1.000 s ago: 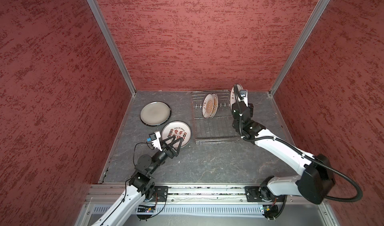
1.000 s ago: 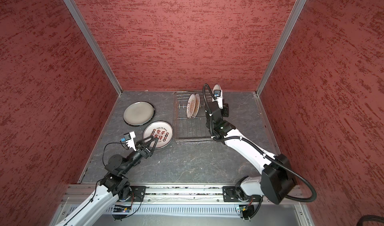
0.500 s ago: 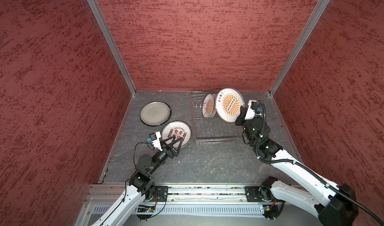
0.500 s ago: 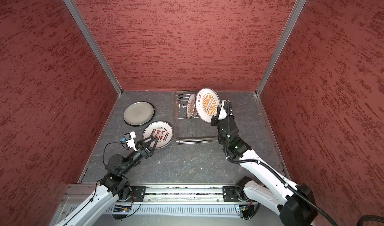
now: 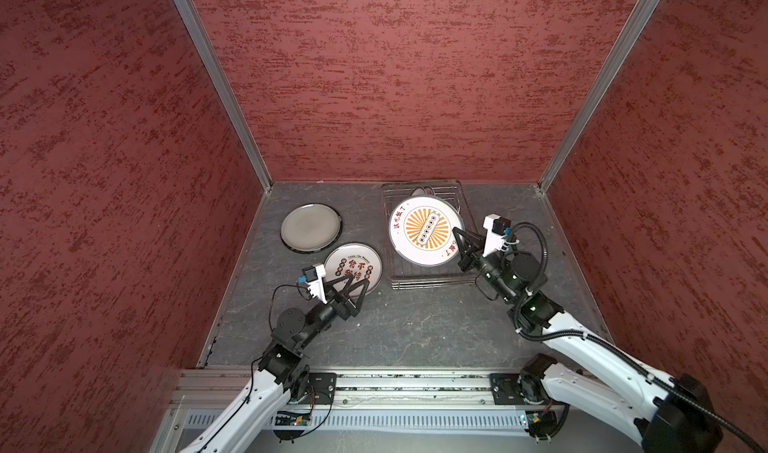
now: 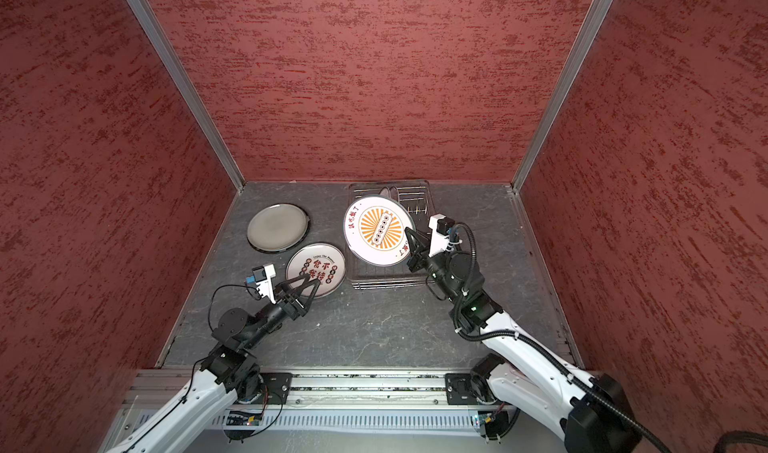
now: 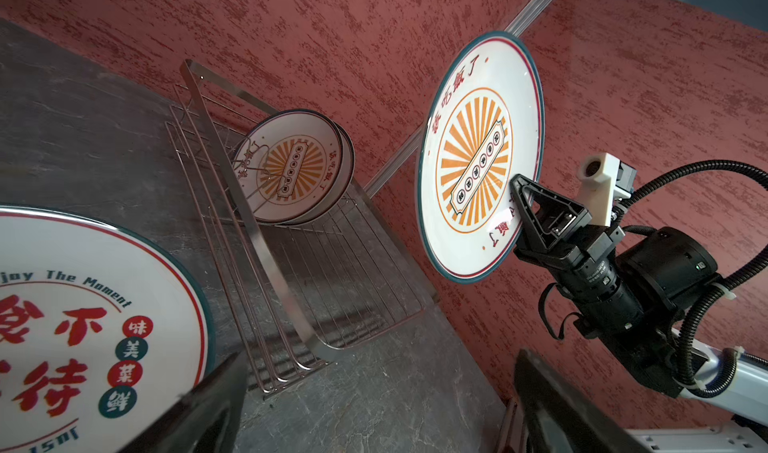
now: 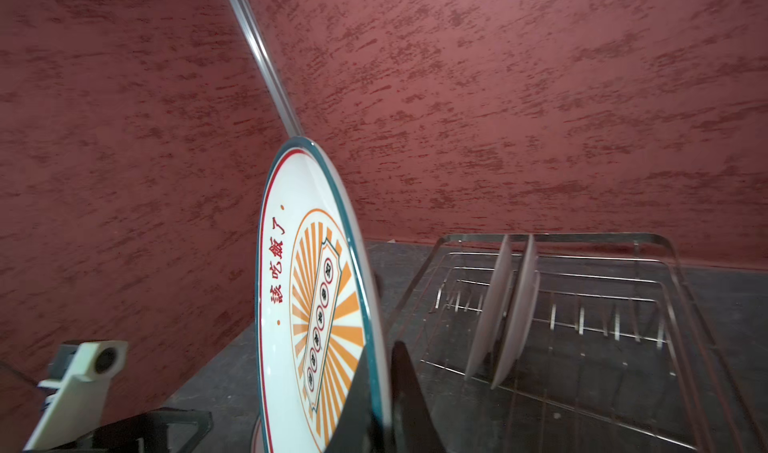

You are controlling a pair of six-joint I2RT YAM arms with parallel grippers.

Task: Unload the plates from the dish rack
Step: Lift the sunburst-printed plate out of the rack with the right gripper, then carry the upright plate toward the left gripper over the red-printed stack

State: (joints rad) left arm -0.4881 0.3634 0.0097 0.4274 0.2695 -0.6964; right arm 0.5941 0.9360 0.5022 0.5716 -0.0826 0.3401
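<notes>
Left wrist view gives the best look at this one: the right gripper (image 7: 521,185) is pinched tight on the rim of a white sunburst plate (image 7: 478,155), with one finger on the printed face and the other behind it. That plate is up in the air, standing nearly on edge. It's fully clear of the dish rack (image 7: 257,226), with the red wall (image 7: 374,35) behind it. In both top views it covers the middle of the rack, printed face turned up toward the camera, and the grip is on the edge nearest the right arm.

Two more plates stand in the rack at its far end. The front plate (image 7: 291,168) has the same orange sunburst. The back plate (image 7: 350,160) is tucked right behind it, so only its rim shows. In the right wrist view both stand on edge by the prongs, leaning a bit and close together. Whether they touch, I can't tell.

Off to the left of the rack, a plain grey plate (image 5: 311,227) and a red-character plate (image 5: 353,264) lie flat on the dark stone table (image 5: 415,330), just beside each other. The left gripper (image 5: 360,279) is spread wide with nothing in it, hanging over the near edge of the red-character plate. Can't tell if it actually touches the plate.
</notes>
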